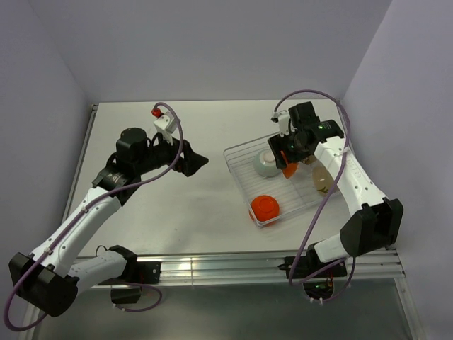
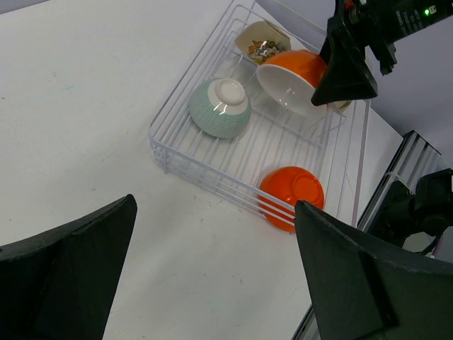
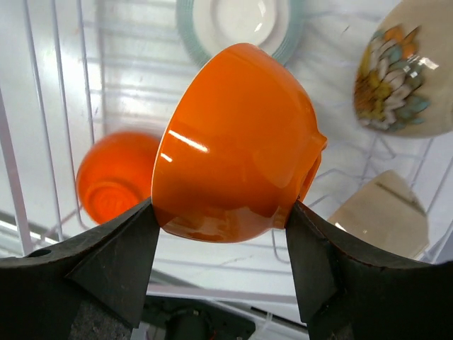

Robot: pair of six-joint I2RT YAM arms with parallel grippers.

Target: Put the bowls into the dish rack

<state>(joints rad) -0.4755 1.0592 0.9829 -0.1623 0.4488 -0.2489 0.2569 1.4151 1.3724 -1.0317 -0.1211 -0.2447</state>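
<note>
The clear dish rack [image 1: 237, 173] sits right of the table's middle. In it are an upturned mint green bowl [image 1: 265, 164], an upturned orange bowl [image 1: 265, 207] at the near corner, and a beige bowl [image 1: 323, 180] on the right. My right gripper [image 3: 221, 209] is shut on another orange bowl [image 3: 237, 142], white inside, held tilted above the rack's middle [image 1: 289, 170]. A cream bowl with a flower pattern [image 3: 403, 78] lies at the rack's far side. My left gripper [image 2: 214, 205] is open and empty over bare table left of the rack [image 2: 184, 159].
A metal rail [image 1: 233, 265] runs along the table's near edge. Grey walls close the back and both sides. The right arm [image 1: 354, 177] arcs along the rack's right side.
</note>
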